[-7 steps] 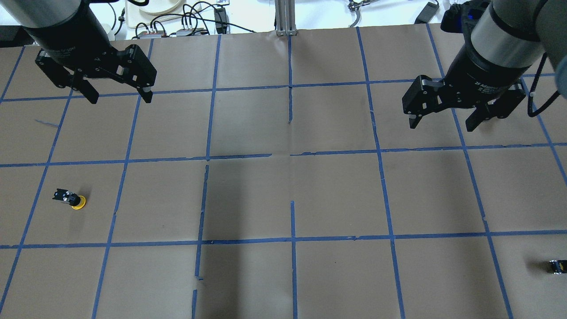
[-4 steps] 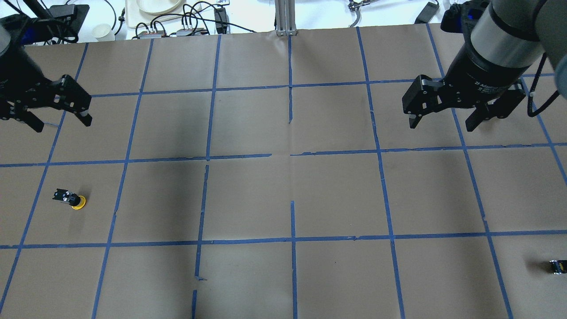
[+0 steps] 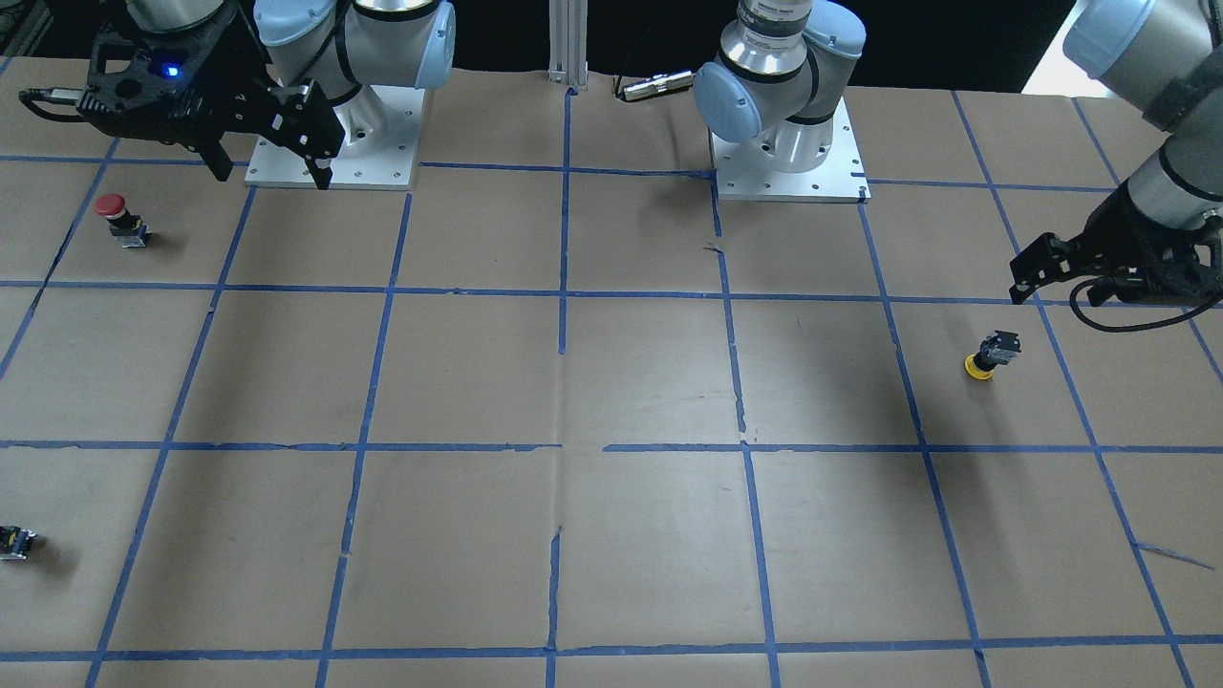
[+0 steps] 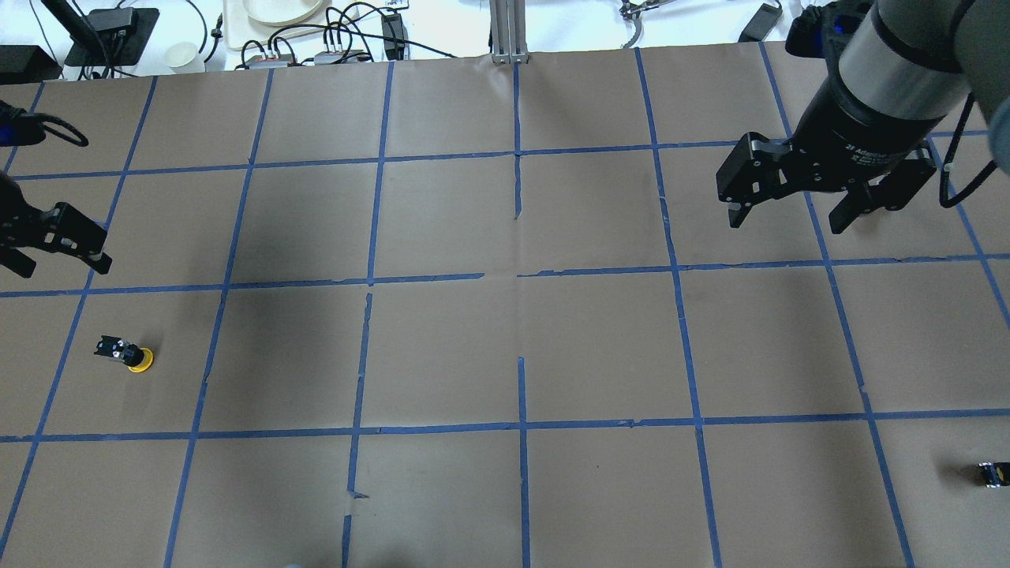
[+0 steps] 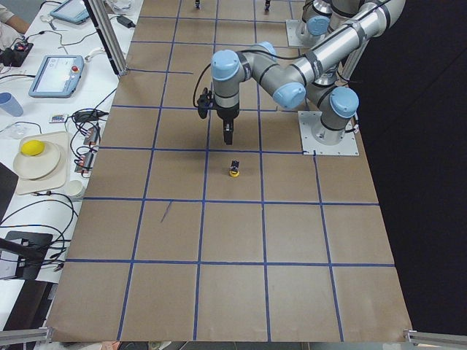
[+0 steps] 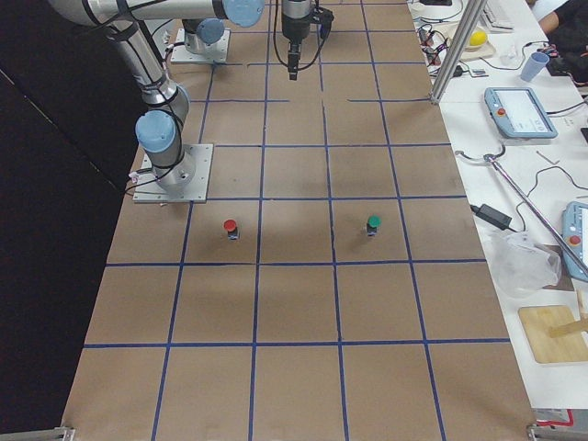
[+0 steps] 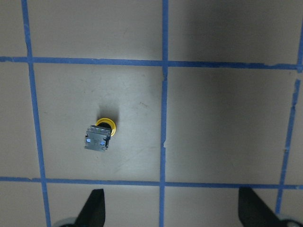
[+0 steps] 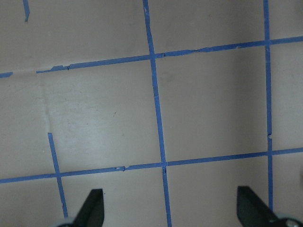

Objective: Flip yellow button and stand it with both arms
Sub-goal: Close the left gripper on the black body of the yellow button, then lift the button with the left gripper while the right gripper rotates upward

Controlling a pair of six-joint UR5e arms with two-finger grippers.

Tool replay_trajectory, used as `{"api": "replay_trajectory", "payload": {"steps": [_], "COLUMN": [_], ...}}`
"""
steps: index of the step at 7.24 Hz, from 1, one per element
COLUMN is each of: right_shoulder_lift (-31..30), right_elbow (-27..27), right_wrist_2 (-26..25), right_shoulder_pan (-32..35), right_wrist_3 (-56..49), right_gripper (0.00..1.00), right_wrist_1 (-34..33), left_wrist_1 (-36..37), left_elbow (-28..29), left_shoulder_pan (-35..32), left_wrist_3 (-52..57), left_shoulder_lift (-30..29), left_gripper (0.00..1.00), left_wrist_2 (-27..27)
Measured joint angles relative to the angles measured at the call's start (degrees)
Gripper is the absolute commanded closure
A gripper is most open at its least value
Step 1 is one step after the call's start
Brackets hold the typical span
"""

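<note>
Currently hovers with the left gripper [image 4: 59, 264] above the robot's left side of the table, clear of the brown paper [image 4: 442, 355] and touching nothing. Holds its jaws spread wide: shows both fingertips [image 7: 92, 210] at the bottom corners of the left wrist view, with only paper and blue tape [image 4: 426, 278] between them. Finds the yellow button [image 7: 100, 135] ahead of those fingertips, nearer one of them, and well below, not between them. Looks straight down on its grey square contact block, with a crescent of yellow cap peeping out behind. Reads the same from across the table and from the left end: yellow cap down on the paper, dark block on top. Cannot tell whether plumb or slightly tilted. Places it inside a single taped square, apart from every tape line. Hangs the right gripper [image 4: 787, 219] above the robot's right side, well apart from the button, jaws likewise wide and empty. Shows only paper and tape between its fingertips in the right wrist view. Elsewhere shows a red-capped button [image 3: 115, 215] upright, cap up, near the right arm's base plate [image 3: 382, 162], and a green-capped button [image 6: 373, 223] in the same row of squares, farther from the robot.
</note>
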Motion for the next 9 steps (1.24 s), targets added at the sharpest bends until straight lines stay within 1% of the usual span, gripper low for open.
{"api": "replay_trajectory", "payload": {"steps": [1, 2, 4, 5, 6, 7, 8, 9], "right_shoulder_lift": [0.47, 1.15, 1.66, 1.76, 1.82, 1.91, 2.10, 2.59], "right_elbow": [0.01, -0.01, -0.08, -0.13, -0.27, -0.52, -0.76, -1.33], "right_wrist_2": [0.09, 0.11, 0.41, 2.36, 5.65, 7.91, 10.16, 13.86], "right_shoulder_pan": [-0.05, -0.12, -0.17, -0.17, -0.17, -0.17, -0.23, -0.40], "right_wrist_3": [0.08, 0.16, 3.01, 6.36, 10.91, 16.58, 22.00, 27.09], "right_gripper": [0.00, 0.00, 0.00, 0.00, 0.00, 0.00, 0.00, 0.00], "right_wrist_1": [-0.24, -0.57, -0.61, -0.61, -0.68, -0.62, -0.55, -0.59], "left_wrist_1": [7.68, 12.54, 15.66, 17.00, 18.93, 20.58, 21.38, 21.63], "left_elbow": [-4.36, -7.43, -11.43, -12.71, -13.35, -13.62, -13.72, -13.78], "left_shoulder_pan": [2.83, 5.05, 6.78, 6.95, 6.98, 6.97, 6.90, 6.81], "left_wrist_3": [5.10, 8.70, 11.13, 12.54, 14.49, 15.78, 16.33, 16.35], "left_shoulder_lift": [-1.68, -3.87, -6.21, -6.76, -7.45, -8.07, -8.50, -8.62], "left_gripper": [0.00, 0.00, 0.01, 0.01, 0.06, 0.13, 0.18, 0.23], "left_wrist_2": [-0.22, -1.15, -3.23, -3.56, -3.68, -3.70, -3.64, -3.60]}}
